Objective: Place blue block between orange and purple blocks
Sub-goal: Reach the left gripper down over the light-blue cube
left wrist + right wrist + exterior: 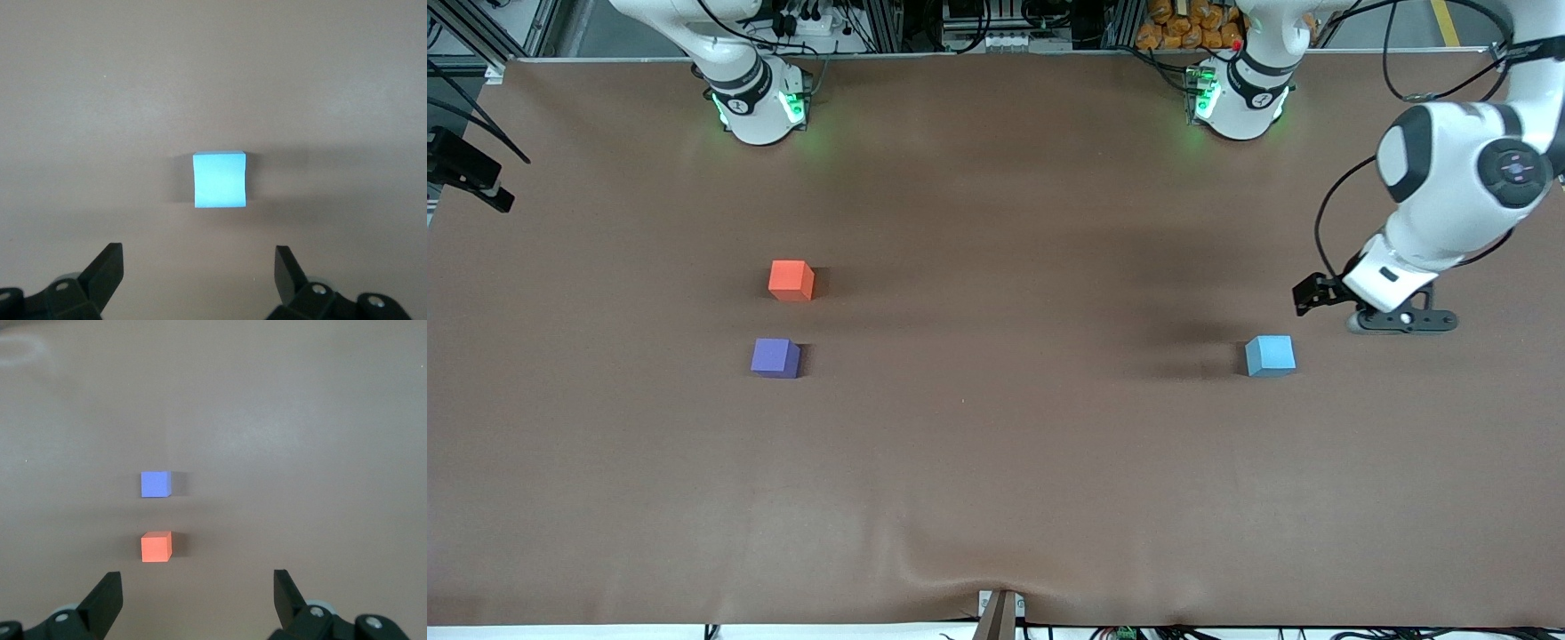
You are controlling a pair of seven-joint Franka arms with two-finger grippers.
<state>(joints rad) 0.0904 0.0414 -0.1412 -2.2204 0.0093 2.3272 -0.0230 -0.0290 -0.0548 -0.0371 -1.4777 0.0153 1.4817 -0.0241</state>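
Observation:
The blue block (1270,356) sits on the brown table toward the left arm's end; it also shows in the left wrist view (220,181). My left gripper (1402,320) hangs open and empty over the table just beside the block, toward the left arm's end; in its wrist view (198,257) the block lies ahead of the fingers. The orange block (791,280) and the purple block (775,357) sit toward the right arm's end, the purple one nearer the front camera, with a small gap between them. My right gripper (197,581) is open and empty, high above the orange block (156,547) and the purple block (155,484); its fingers show at the left edge of the front view.
My black right gripper (467,173) juts in at the right arm's end of the table. The brown cover has a wrinkle by a bracket (999,613) at the near edge. Both arm bases (760,102) stand along the table's edge farthest from the front camera.

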